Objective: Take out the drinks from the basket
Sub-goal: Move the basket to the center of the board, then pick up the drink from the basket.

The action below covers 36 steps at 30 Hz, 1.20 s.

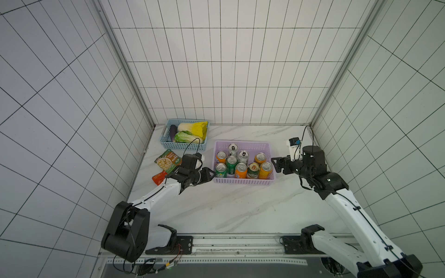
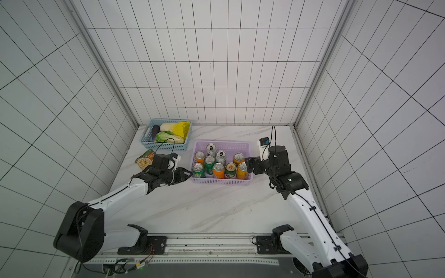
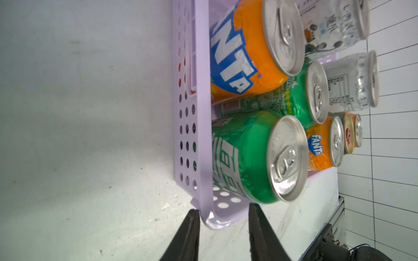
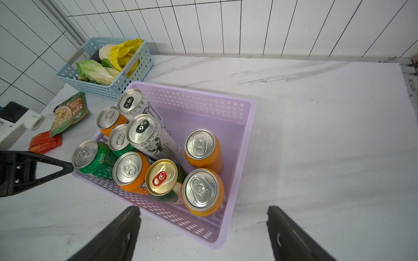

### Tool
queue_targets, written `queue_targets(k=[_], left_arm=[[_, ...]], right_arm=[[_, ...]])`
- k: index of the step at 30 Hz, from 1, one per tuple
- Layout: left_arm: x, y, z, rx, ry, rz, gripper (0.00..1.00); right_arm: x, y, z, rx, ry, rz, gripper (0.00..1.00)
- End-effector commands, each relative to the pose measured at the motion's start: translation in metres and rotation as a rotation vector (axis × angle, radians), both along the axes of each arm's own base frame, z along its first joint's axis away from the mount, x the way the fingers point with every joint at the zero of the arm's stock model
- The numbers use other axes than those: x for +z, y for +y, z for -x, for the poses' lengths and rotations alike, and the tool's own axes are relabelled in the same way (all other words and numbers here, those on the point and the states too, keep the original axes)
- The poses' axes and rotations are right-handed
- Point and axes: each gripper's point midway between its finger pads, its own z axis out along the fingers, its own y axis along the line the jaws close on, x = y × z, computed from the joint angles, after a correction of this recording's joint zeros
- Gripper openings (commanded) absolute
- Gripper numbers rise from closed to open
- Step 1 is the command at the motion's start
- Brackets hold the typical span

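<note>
The left gripper [image 3: 223, 208] has its jaws part open at the near corner of the basket [image 1: 243, 181], at the basket's eight o'clock. The right gripper [image 4: 203, 207] hangs at the basket's four o'clock, jaws wide apart and holding nothing, just beside the orange can [image 4: 203, 192] in that corner. All nine cans [image 1: 240, 170] stand inside the basket, which sits toward twelve o'clock on the table [image 1: 216, 211].

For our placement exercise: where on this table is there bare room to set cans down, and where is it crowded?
Widest bare patch: the table in front of the lilac basket, between the left arm and right arm. A narrower strip behind it, right of the blue basket. Crowded: left of the lilac basket, with the packets and the left gripper.
</note>
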Motion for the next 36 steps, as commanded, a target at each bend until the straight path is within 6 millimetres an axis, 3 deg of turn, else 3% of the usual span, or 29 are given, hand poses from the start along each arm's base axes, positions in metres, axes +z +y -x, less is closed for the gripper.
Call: queue_targets(k=[1,5,9,15,26,36], left_arm=[[0.010,0.014,0.002,0.039,-0.037,-0.049,0.43],[0.039,0.021,0.003,0.039,-0.129,-0.154,0.58],[0.066,0.009,0.002,-0.008,-0.201,-0.247,0.67],[0.075,-0.018,-0.005,-0.097,-0.245,-0.414,0.80],[0.037,-0.038,-0.028,-0.195,-0.180,-0.611,0.86],[0.017,-0.055,-0.034,-0.252,-0.161,-0.660,0.80]], right_arm=[[-0.002,-0.010,0.004,-0.042,0.009,-0.013,0.94],[0.009,-0.014,0.006,-0.061,-0.017,-0.033,0.97],[0.024,-0.016,0.011,-0.069,-0.047,-0.077,1.00],[0.036,-0.024,0.020,-0.096,-0.064,-0.157,0.99],[0.019,-0.043,0.030,-0.163,-0.012,-0.205,0.99],[0.009,-0.045,0.027,-0.177,0.016,-0.196,0.99]])
